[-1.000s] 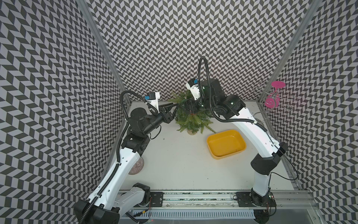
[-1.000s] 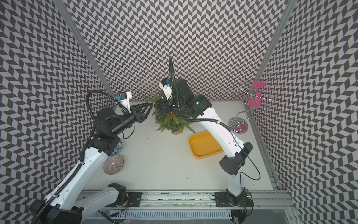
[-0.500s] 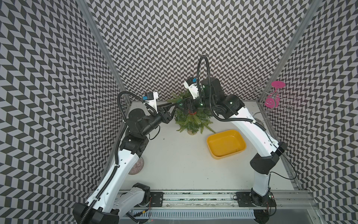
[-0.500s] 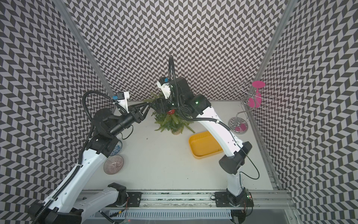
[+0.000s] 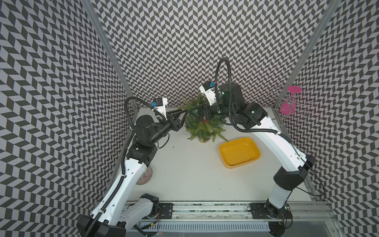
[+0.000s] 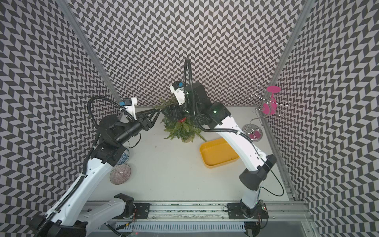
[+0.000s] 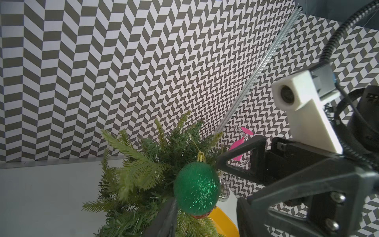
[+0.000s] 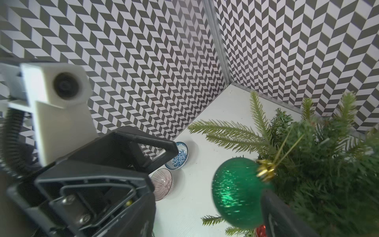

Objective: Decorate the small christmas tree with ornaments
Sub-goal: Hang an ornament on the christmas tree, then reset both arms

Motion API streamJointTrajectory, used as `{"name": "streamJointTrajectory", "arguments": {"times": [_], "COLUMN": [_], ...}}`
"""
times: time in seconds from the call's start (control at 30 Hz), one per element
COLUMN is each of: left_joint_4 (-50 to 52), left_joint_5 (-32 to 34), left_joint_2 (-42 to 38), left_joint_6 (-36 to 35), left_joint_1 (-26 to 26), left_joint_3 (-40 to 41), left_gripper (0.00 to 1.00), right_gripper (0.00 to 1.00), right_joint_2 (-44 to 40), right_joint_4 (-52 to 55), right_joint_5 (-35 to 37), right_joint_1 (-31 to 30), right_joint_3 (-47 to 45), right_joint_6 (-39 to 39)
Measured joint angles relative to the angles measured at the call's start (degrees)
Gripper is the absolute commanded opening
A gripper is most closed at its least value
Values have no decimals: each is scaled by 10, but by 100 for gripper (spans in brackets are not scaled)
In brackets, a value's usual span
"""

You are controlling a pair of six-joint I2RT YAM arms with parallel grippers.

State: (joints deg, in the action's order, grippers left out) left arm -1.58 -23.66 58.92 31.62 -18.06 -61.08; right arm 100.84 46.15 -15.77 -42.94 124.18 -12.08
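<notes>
2 baubles show at the tree (image 5: 205, 131): green bauble (image 7: 196, 188) hanging by its gold string from a top branch, red bauble (image 6: 181, 120) lower, mostly hidden. Left claw (image 5: 186, 112) and right claw (image 6: 173, 113) both stand spread at the tree top, flanking the green bauble, pinching nothing I can see. Risk: a finger pulling back could snag string or frond, unhooking the bauble or tipping the tree.
</notes>
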Motion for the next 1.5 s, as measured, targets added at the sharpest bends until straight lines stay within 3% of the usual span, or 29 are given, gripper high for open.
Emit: {"name": "streamJointTrajectory", "arguments": {"times": [0.23, 0.43, 0.57, 0.6, 0.67, 0.7, 0.73, 0.93, 1.17, 1.33, 1.5], "left_joint_4": [2, 18, 43, 50, 66, 75, 83, 128, 143, 129, 39], "left_joint_5": [-2, -3, -4, -4, -2, 1, 4, 47, 126, 197, 279], "left_joint_2": [7, 7, 2, -1, -10, -16, -21, -62, -97, -105, -82], "left_joint_6": [7, 11, 12, 12, 11, 9, 5, -3, -23, -38, -70], "left_joint_1": [0, 0, 0, 0, 0, 0, 0, 1, 5, 16, 55], "left_joint_3": [0, 0, 0, 0, 0, 0, 0, 27, 138, 215, 300], "left_gripper": [50, 55, 65, 67, 75, 81, 99, 99, 99, 99, 99], "right_gripper": [81, 84, 89, 98, 99, 99, 99, 99, 99, 99, 99], "right_joint_2": [-59, -129, -199, -221, -265, -292, -313, -450, -567, -593, -593], "right_joint_4": [-12, -37, -69, -77, -99, -110, -116, -174, -257, -331, -468], "right_joint_5": [9, 18, 21, 20, 21, 23, 25, 59, 165, 266, 399], "right_joint_1": [12, 37, 71, 83, 106, 119, 129, 186, 194, 195, 195], "right_joint_3": [-36, -122, -219, -247, -306, -339, -365, -532, -721, -838, -979], "right_joint_6": [0, 0, -5, -9, -12, -14, -16, -27, -37, -41, -28]}}
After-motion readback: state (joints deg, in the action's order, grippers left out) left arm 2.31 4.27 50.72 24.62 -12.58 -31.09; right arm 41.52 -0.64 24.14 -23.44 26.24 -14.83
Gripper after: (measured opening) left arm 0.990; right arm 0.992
